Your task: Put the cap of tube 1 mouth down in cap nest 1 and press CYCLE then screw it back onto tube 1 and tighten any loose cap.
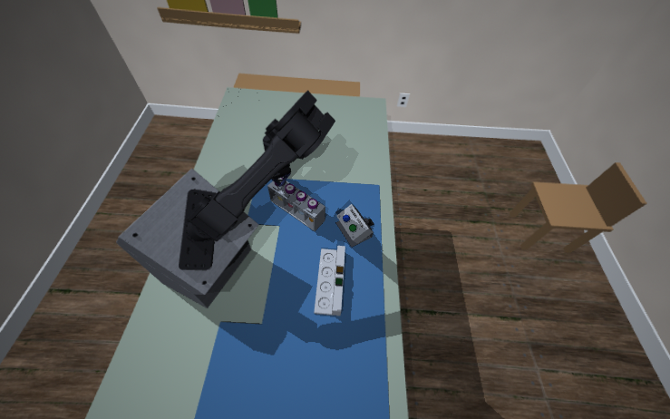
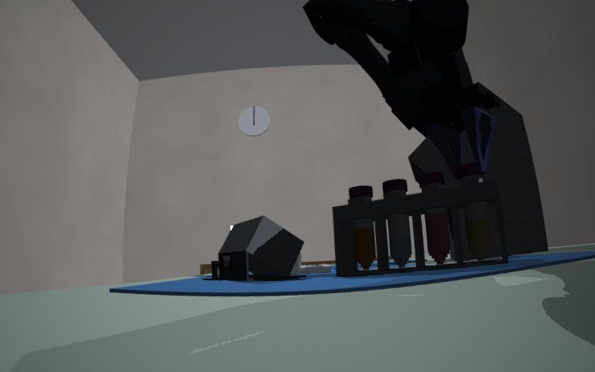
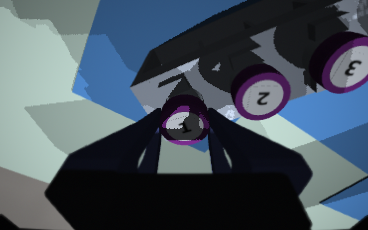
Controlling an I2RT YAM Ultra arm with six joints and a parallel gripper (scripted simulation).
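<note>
One cap is in the grip: the gripper (image 3: pixel 185 131) is closed on the cap of tube 1 (image 3: pixel 184 125), a finger pressed against each side of it at about 9 and 3 o'clock in the wrist view. That purple-rimmed cap sits on its tube at the end of the tube rack (image 2: pixel 417 202), and nothing shows it lifted clear. In the wrist view the caps marked 2 (image 3: pixel 261 94) and 3 (image 3: pixel 348 64) run off toward 2 o'clock, both untouched. From the side, the fingers come down over the right-hand end of the rack.

The step in hand looks like the unscrewing of cap 1, the very first part of the job. How far the thread has run I cannot tell.

From above, the cap tray (image 1: pixel 326 280) lies at roughly 5 o'clock from the rack, all four nests bare, its amber lamp (image 1: pixel 340 269) and green lamp (image 1: pixel 338 282) both dark. The key desk (image 1: pixel 359 235), with the blue key (image 1: pixel 345 218) and the green key (image 1: pixel 353 228), sits at about 4 o'clock from the rack.

Next, I judge, the wrist needs to turn counter-clockwise, regripping as needed, until the cap runs free, then lift straight up. It should then carry the cap to nest 1 without brushing cap 2 just beside it.
</note>
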